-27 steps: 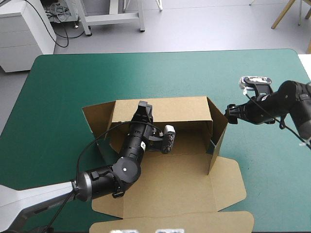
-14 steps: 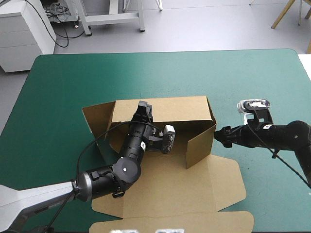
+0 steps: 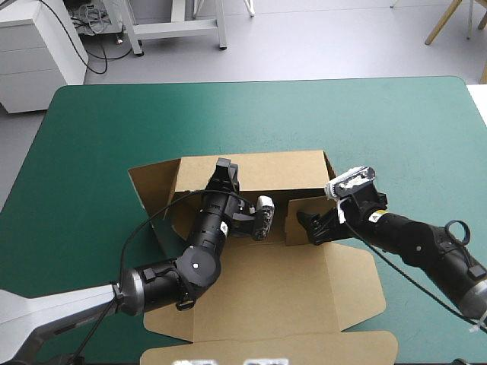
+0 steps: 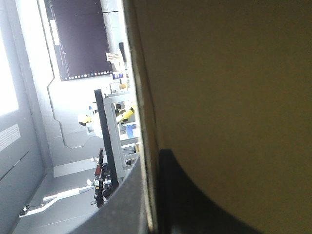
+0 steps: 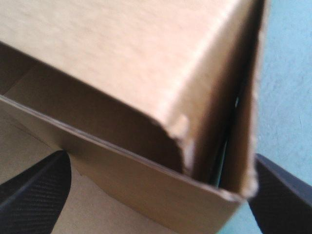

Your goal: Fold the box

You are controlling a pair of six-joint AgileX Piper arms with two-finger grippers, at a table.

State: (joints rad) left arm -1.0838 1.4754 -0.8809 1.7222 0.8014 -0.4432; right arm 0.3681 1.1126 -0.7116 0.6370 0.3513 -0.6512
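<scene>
Box [image 3: 266,289], one: back wall pinched in left gripper [image 3: 223,169]; right gripper [image 3: 310,226] spread, side flap just ahead.

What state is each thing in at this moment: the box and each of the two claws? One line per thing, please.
box: partly folded, with the back wall upright, the right side flap turned inward and the front panel lying flat.
left claw: shut on the box's back wall.
right claw: open, with a finger on either side of the inward flap's corner.
</scene>
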